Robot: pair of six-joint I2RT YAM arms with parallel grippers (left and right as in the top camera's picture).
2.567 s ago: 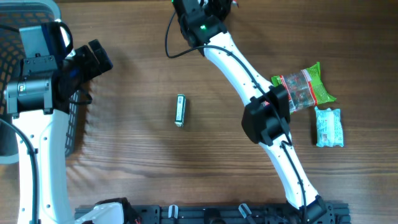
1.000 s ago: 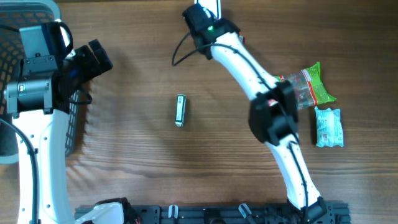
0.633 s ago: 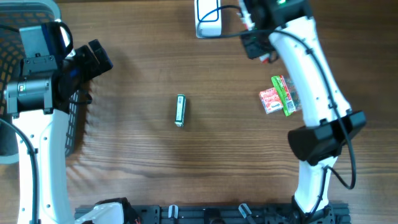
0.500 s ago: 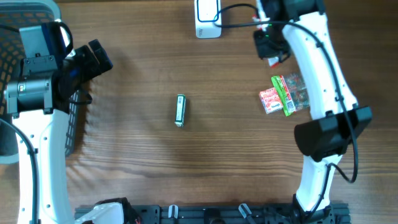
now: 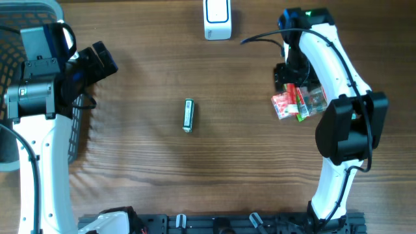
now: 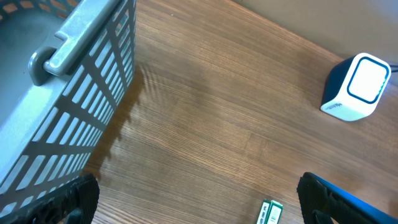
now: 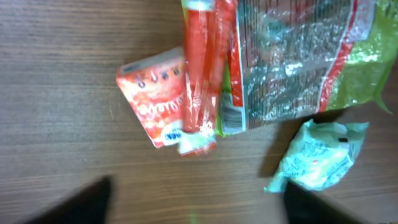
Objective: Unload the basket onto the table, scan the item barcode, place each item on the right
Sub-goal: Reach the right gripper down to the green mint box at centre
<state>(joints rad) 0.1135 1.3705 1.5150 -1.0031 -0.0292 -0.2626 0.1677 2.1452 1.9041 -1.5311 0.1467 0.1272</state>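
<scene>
Though crumpled, clear red-and-green snack packet (image 7: 292, 56)

My bench (image 5: 143, 169) brown wood-grain, scanner (image 6: 357, 87) white and blue, basket (image 6: 87, 31) grey-slatted, packet (image 7: 155, 93) red, bag (image 7: 292, 68) red-green-clear.

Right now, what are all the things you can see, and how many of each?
scanner: one, white and blue, far edge of the table, middle.
small stick pack: one, green and white, alone mid-table.
red packet: one, red-orange, right side.
long red pack: one, red, overlapping red packet and snack bag.
snack bag: one, clear with red and green, right side.
pale packet: one, pale green and white, beside the snack bag.
basket: one, grey, left edge.
table: one, brown wood.
left claw: one, black, open, by the basket.
right claw: one, black, open, above the snacks.
</scene>
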